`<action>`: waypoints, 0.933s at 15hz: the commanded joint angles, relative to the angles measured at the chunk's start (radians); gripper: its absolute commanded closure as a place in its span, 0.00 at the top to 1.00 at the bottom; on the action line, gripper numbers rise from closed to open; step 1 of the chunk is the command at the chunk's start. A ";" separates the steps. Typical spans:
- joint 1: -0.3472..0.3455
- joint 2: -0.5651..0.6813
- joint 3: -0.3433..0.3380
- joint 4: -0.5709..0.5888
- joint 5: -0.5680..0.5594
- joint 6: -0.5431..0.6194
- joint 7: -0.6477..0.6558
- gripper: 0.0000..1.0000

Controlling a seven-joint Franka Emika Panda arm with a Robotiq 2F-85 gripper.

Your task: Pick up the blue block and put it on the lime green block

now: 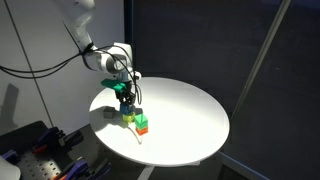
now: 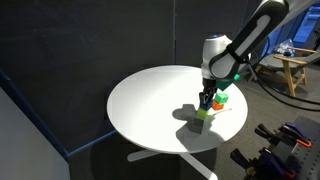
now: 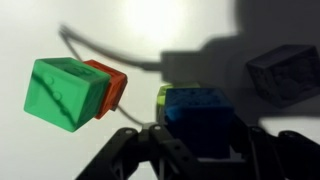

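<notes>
Here, claw (image 3: 203, 140) gripping the blue block (image 3: 198, 110) atop the lime green block (image 3: 162, 98), green cube (image 3: 65, 92) and orange cube (image 3: 113, 85) near its left in wrist view, white table (image 1: 190, 110).

Arm (image 2: 255, 30) bent steeply downward, tool (image 1: 126, 99) vertical, jaws pointing straight down.

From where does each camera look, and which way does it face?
An exterior view: above table height, looking down at the round white table; the arm enters from upper left.
An exterior view: likewise raised; arm enters from upper right.
Wrist view: faces down past the gripper at the small dark blue cube.
All share the bright green cube.
</notes>
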State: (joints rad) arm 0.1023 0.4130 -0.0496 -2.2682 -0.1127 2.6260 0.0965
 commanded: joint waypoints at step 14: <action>-0.033 0.067 0.007 0.096 -0.014 -0.050 -0.078 0.30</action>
State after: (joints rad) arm 0.0797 0.4673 -0.0493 -2.2051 -0.1129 2.6054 0.0355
